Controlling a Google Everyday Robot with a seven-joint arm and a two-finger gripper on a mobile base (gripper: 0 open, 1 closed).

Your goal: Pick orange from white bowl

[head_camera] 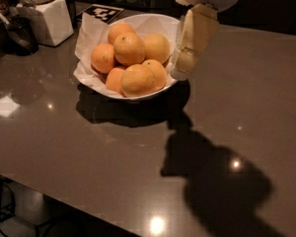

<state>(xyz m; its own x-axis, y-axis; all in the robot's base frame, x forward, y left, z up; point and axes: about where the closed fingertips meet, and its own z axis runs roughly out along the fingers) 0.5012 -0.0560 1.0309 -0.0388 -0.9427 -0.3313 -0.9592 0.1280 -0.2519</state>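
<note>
Polished grey-brown table point(64, 147) is seen under dim light, with lamp glints on its surface. At the far left, at about 10 o'clock from the bowl, a white square-based jar point(45, 18) is set, and a black-and-white marker tag point(103, 13) lies just behind the bowl's rim.

The white bowl point(158, 19) is lined with crumpled white paper point(88, 39) and is heaped with six or seven fruits. The orange point(129, 48) is perched on top of the heap near the bowl's centre, its small dark stem dot turned up toward 11 o'clock. It is judged firm, fairly heavy for its size and free to roll; its dimpled skin should give some grip. It is best taken across its widest part, from above, since its neighbours are pressed against its lower sides.

The gripper point(180, 69) hangs over the bowl's rim at 3 o'clock, tilted slightly, beside the fruit and apart from the orange. How far it is open cannot be told from this side; nothing is seen to be held. Its shadow point(212, 181) is cast on the table at 5 o'clock.
</note>
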